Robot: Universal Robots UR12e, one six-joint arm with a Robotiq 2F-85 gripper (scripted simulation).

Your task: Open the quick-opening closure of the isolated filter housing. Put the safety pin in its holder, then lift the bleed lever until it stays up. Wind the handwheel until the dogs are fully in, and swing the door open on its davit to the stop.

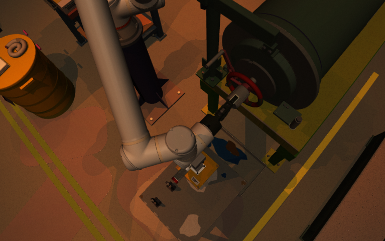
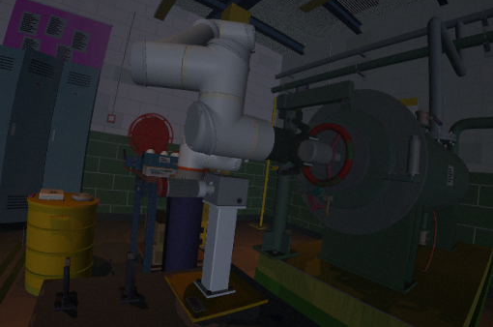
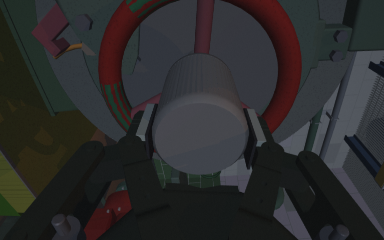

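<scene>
The handwheel's grey ribbed hub knob [image 3: 201,119] is clamped in my gripper [image 3: 201,135], which is closed around its sides. The knob [image 1: 238,95] sticks out from the centre of the red handwheel [image 1: 246,89] on the round door [image 2: 367,165] of the dark green filter housing [image 1: 308,44]. Red spokes run from the hub to the rim [image 3: 289,59], which carries green-striped patches. A red lever [image 1: 226,61] rises beside the wheel near the davit post [image 1: 212,44]. A small red tag with an orange cord [image 3: 54,38] hangs on the door face left of the wheel.
Behind the door, the housing body rests on a yellow-edged skid [image 1: 278,131]. An orange drum [image 1: 15,68] stands far left, and lockers [image 2: 43,126] line the wall. My own pedestal [image 2: 220,243] is the dark column [image 1: 146,68] under the arm.
</scene>
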